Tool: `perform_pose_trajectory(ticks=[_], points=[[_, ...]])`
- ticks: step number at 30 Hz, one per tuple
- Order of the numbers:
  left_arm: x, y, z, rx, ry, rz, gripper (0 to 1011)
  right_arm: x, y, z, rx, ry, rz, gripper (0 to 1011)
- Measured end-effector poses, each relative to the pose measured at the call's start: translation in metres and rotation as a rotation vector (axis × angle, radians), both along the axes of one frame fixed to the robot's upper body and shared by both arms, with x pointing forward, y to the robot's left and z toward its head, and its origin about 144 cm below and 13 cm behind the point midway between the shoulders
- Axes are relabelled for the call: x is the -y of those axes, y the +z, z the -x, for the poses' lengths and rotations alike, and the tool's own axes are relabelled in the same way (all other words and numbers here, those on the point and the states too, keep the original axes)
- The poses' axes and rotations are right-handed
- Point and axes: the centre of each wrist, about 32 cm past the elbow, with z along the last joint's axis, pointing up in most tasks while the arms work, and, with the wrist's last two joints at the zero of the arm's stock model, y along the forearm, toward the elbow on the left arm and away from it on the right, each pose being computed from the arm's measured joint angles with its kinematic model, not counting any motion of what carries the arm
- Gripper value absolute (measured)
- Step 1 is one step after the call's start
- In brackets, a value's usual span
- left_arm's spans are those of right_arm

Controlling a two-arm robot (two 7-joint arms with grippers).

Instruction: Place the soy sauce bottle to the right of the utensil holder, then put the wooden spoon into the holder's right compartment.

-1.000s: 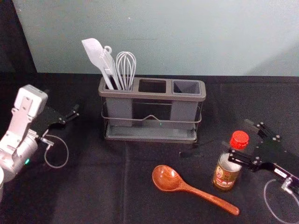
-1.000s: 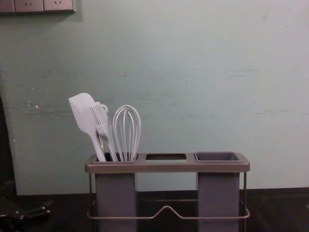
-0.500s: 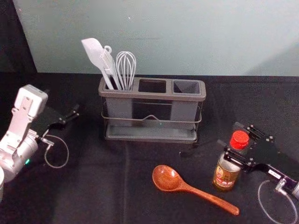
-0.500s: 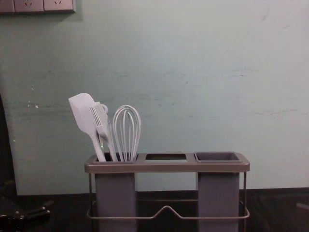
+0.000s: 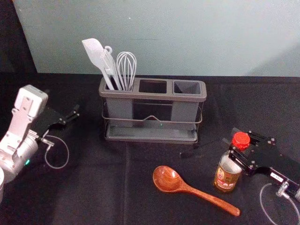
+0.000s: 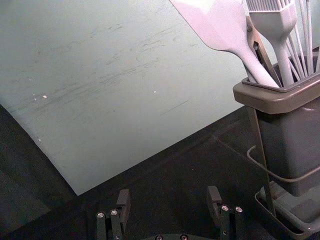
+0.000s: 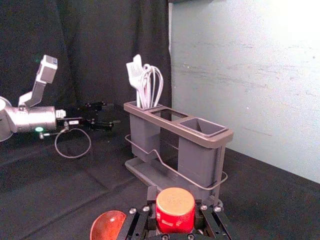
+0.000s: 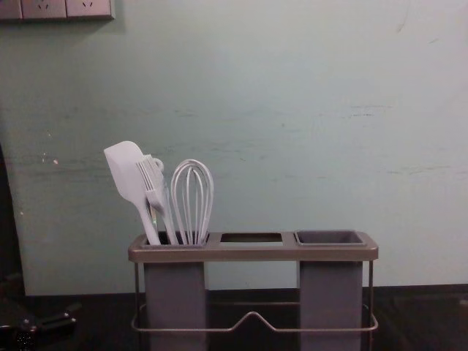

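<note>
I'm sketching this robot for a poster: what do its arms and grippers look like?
The left arm is silvery and rounded, with a small green light and a pale boxy block on a bracket. The left gripper and right gripper are black with silvery screws. Each side has a thin looped cable; the right shows a white label.

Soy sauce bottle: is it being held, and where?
The right hand is around the bottle, just below its red cap; whether it grips can't be told.

Counted on the tabletop (image 5: 89, 192)
There was one bottle (image 5: 226, 178), one wooden spoon (image 5: 166, 179), one utensil holder (image 5: 152, 96) — with one spatula (image 5: 93, 50), one brush (image 8: 153, 179), one whisk (image 5: 126, 70) — and at least one unclear utensil (image 6: 262, 52).
</note>
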Motion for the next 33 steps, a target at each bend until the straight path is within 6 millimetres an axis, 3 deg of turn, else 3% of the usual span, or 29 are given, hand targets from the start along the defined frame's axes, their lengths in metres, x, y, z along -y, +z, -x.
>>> perform_pose_trajectory(ticks=[8,14,24,33], points=[[0.000,0.000,0.000,0.000,0.000,0.000,1005,-0.003,0.017,0.001,0.008,0.005,0.003,381],[0.000,0.000,0.000,0.000,0.000,0.000,1005,-0.011,0.046,-0.012,0.046,0.012,0.016,382],[0.000,0.000,0.000,0.000,0.000,0.000,1005,-0.020,0.077,-0.032,0.082,0.026,0.032,382],[0.000,0.000,0.000,0.000,0.000,0.000,1005,-0.021,0.078,-0.034,0.081,0.025,0.032,382]])
